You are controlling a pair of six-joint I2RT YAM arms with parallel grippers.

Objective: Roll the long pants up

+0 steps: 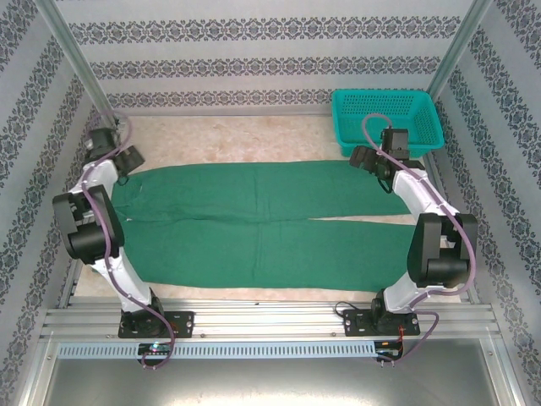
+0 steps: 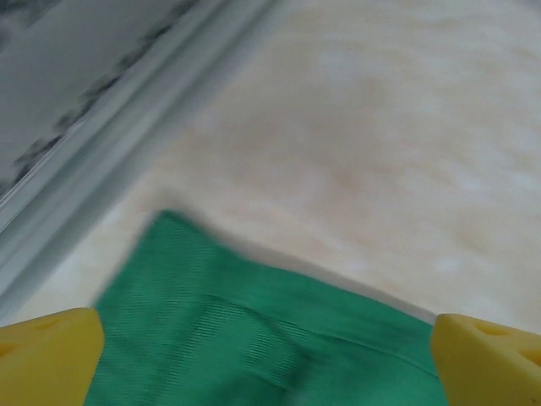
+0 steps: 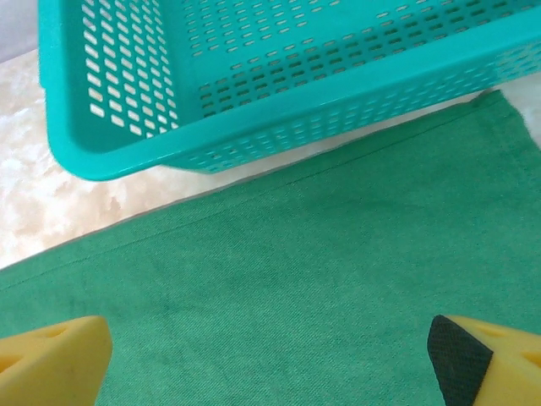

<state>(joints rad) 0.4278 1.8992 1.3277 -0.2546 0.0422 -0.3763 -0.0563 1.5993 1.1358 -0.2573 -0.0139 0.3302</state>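
- Top external view: The long pants (image 1: 270, 216), dark green, lie spread flat across the middle of the frame on the pale table (image 1: 237, 139). The broad end is at centre left and the two legs run toward the right.
- The left gripper (image 1: 124, 158) hangs over the upper left corner of the cloth. The right gripper (image 1: 365, 158) sits at the far end of the upper leg, at upper right, just below a teal mesh basket (image 1: 385, 93). From this height the spread of either claw cannot be made out.
- Left wrist view: Two yellow fingertips (image 2: 46, 355) stand at the bottom corners of the frame, showing the left gripper (image 2: 266, 372) spread wide and holding nothing. A corner of the long pants (image 2: 254, 330) fills the lower middle, with a seam crossing it. Bare table (image 2: 380, 152) lies beyond, and a grey rail (image 2: 110, 110) crosses the upper left. Whether the tips touch the cloth cannot be told.
- Right wrist view: The right gripper (image 3: 270, 364) also stands wide and empty, with its yellow fingertips (image 3: 51, 359) in the bottom corners. The long pants (image 3: 296, 271) cover the lower half of the frame. Their hemmed edge runs just beside the basket (image 3: 254, 127), which takes up the top, with a strip of table (image 3: 51, 194) at left.
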